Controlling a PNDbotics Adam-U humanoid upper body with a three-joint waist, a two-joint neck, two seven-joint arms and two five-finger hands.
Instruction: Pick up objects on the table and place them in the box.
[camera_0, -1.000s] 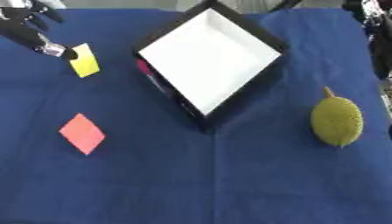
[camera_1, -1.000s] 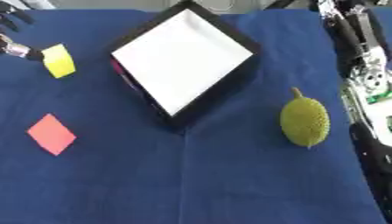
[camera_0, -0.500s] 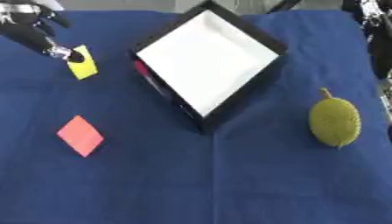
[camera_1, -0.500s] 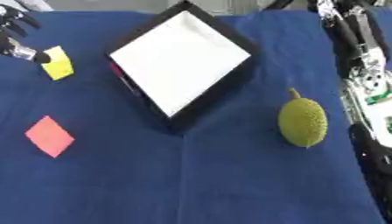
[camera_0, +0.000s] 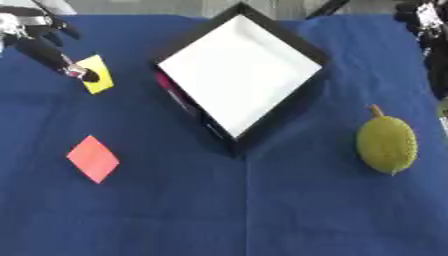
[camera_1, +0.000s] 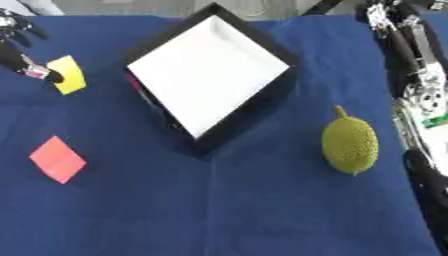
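A flat yellow square piece (camera_0: 96, 74) lies on the dark blue cloth-covered table (camera_0: 262, 210) near its far left corner, set askew so one corner points toward the box. The robot's left hand (camera_0: 35, 37), black with silver parts, reaches in from the upper left; one dark finger stretches down and its tip (camera_0: 87, 76) rests on the near-left part of the yellow piece, while the other fingers spread outward behind it. Nothing is closed inside that hand; it only touches the piece with a straight finger.

Just to the right of the yellow piece stands the black-walled square box with a white floor (camera_0: 241, 75), turned like a diamond, one corner pointing toward the viewer. Something pinkish-red shows along its outer left wall, too small to make out.

Nearer the viewer on the left, well apart from the hand, lies a flat salmon-red diamond-shaped piece (camera_0: 92, 158). To the right of the box, a green bumpy oval fruit with a short brown stem (camera_0: 386, 144) lies on the cloth.

The robot's right arm (camera_1: 411, 75) runs along the right edge; I cannot tell how its hand is held.
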